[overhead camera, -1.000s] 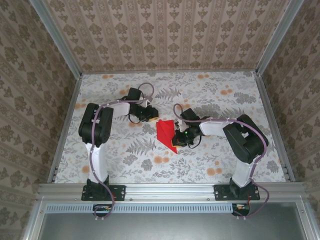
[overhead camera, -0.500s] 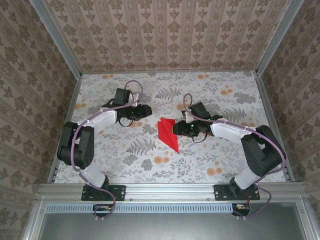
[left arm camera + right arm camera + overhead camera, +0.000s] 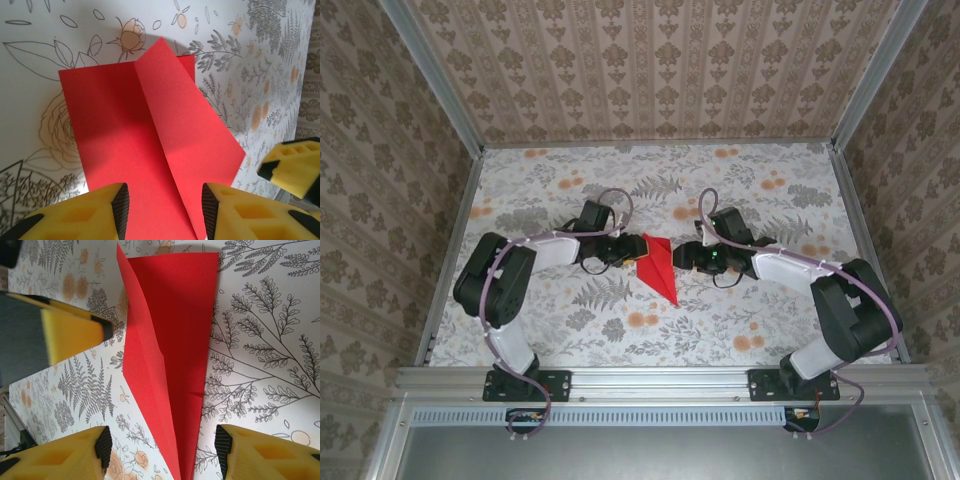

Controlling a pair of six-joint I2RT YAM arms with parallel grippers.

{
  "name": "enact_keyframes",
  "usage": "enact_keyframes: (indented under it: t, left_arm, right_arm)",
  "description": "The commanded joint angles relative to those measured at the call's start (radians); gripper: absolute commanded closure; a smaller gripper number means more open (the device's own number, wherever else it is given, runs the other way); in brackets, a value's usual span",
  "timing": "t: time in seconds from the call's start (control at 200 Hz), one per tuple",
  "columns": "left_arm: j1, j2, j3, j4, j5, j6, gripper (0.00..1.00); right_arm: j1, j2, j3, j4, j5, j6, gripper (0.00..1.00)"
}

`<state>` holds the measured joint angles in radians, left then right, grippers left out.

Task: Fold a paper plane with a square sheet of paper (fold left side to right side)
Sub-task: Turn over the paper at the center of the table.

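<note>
Wallpapered walls (image 3: 650,70) in a pale damask pattern close in the cell on three sides, with an aluminium rail (image 3: 660,380) along the near edge. Between them lies the table (image 3: 770,330), covered in white printed with grey ferns and orange flowers.

From the near rail the left arm (image 3: 490,285) and the right arm (image 3: 840,310) each bend inward and reach toward the middle of the table, facing one another.

The left gripper (image 3: 623,250) sits just beside the left edge of the red paper (image 3: 656,268), and the right gripper (image 3: 682,258) sits just beside its right edge. The paper lies on the table between them, folded to a pointed shape. Its broad end is toward the far wall and its tip toward the near right, and a long crease runs down it.

In the left wrist view the left gripper (image 3: 162,205) has its jaws apart. The red paper (image 3: 150,145) runs into the gap between the yellow fingers (image 3: 85,210), unpinched. In the right wrist view the right gripper (image 3: 162,447) also has its jaws apart. The narrow end of the paper (image 3: 170,330) lies in the gap, clear of both black pads (image 3: 104,445).
</note>
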<state>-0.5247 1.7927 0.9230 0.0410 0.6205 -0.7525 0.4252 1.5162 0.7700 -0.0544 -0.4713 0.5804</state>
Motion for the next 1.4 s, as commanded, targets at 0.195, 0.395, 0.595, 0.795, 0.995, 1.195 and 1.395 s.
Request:
enact_keyframes:
  t: [0.195, 0.395, 0.595, 0.795, 0.995, 1.195, 1.395]
  left_arm:
    - [-0.033, 0.110, 0.100, 0.070, 0.047, -0.033, 0.57]
    - [-0.038, 0.158, 0.146, 0.063, 0.063, -0.023, 0.70]
    - [-0.036, 0.143, 0.170, 0.048, 0.070, 0.000, 0.85]
    - [-0.017, 0.052, 0.190, -0.006, 0.070, 0.028, 0.91]
    - [0.019, -0.082, 0.211, -0.033, 0.075, 0.007, 0.93]
    - [0.059, -0.194, 0.249, -0.022, 0.081, -0.050, 0.93]
    - [0.061, -0.229, 0.299, -0.008, 0.121, -0.090, 0.93]
  right_arm:
    - [-0.017, -0.178, -0.062, 0.004, 0.024, 0.018, 0.27]
    - [-0.068, -0.271, -0.126, 0.052, -0.019, 0.066, 0.13]
    - [-0.129, -0.334, -0.170, 0.090, -0.087, 0.098, 0.00]
    - [-0.176, -0.320, -0.179, 0.132, -0.192, 0.119, 0.00]
    - [-0.189, -0.282, -0.170, 0.199, -0.287, 0.131, 0.00]
    - [-0.186, -0.191, -0.193, 0.462, -0.453, 0.244, 0.00]
    - [-0.145, -0.099, -0.186, 0.676, -0.560, 0.350, 0.00]
